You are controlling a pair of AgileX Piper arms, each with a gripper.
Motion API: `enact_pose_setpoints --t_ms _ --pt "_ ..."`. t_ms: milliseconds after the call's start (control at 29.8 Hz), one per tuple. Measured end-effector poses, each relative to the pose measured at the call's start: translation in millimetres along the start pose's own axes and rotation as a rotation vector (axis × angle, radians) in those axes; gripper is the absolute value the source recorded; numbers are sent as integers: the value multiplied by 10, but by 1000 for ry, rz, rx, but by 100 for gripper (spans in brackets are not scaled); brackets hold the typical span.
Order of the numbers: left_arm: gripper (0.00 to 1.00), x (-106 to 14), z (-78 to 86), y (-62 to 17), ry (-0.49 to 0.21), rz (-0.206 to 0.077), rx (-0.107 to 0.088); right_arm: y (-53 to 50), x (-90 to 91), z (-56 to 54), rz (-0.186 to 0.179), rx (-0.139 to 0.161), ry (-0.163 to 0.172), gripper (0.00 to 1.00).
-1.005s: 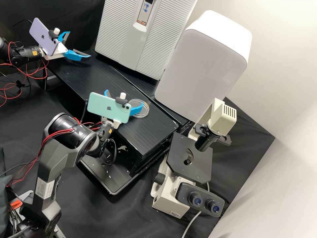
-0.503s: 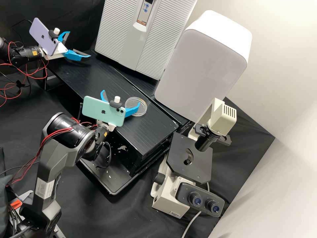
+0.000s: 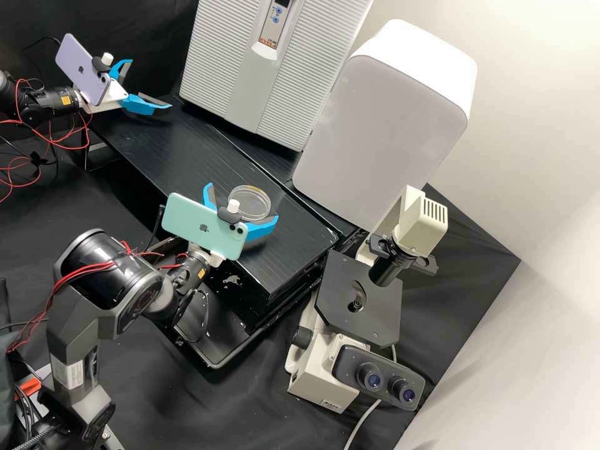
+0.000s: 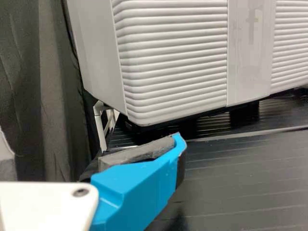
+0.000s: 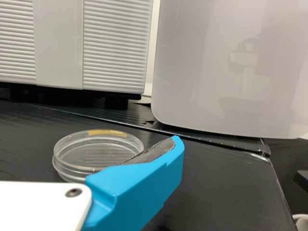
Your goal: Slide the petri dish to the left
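The clear petri dish (image 3: pixel 250 201) lies flat on the black ridged platform (image 3: pixel 187 153), near its right end. My right gripper (image 3: pixel 240 205) is open at the platform's near edge, with one blue finger on each side of the dish. In the right wrist view the dish (image 5: pixel 98 151) lies just beside one blue finger (image 5: pixel 144 180); I cannot tell whether they touch. My left gripper (image 3: pixel 149 84) is open at the platform's far left end, away from the dish. One of its fingers (image 4: pixel 139 187) hovers over the ridged surface in front of the ribbed machine.
A white ribbed machine (image 3: pixel 275 62) and a smooth white box (image 3: pixel 387 119) stand behind and to the right of the dish. A microscope (image 3: pixel 369 312) sits off the platform's right end. A lower black tray (image 3: pixel 215 334) juts out in front. Open platform stretches left of the dish.
The dish has slid a little to the left. My right gripper first pushed left with it, then swung back right, and its fingers now straddle it. The left arm has kept still.
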Motion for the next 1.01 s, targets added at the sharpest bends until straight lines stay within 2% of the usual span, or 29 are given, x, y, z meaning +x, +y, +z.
enact_pose_setpoints --t_ms 235,369,503,704,804,972,1005 --pt "100 0 0 0 0 0 0 -125 66 37 -50 4 -5 100" --pt "100 0 0 0 0 0 0 -171 154 48 -65 6 -3 100" --pt "100 0 0 0 0 0 0 -202 229 94 -69 9 -14 100" --pt "100 0 0 0 0 0 0 -235 305 147 -67 37 -29 100" --pt "100 0 0 0 0 0 0 -230 322 172 -62 53 -34 100" --pt "100 0 0 0 0 0 0 -214 352 212 -58 58 -37 100" --pt "100 0 0 0 0 0 0 -206 361 216 -54 65 -37 0"
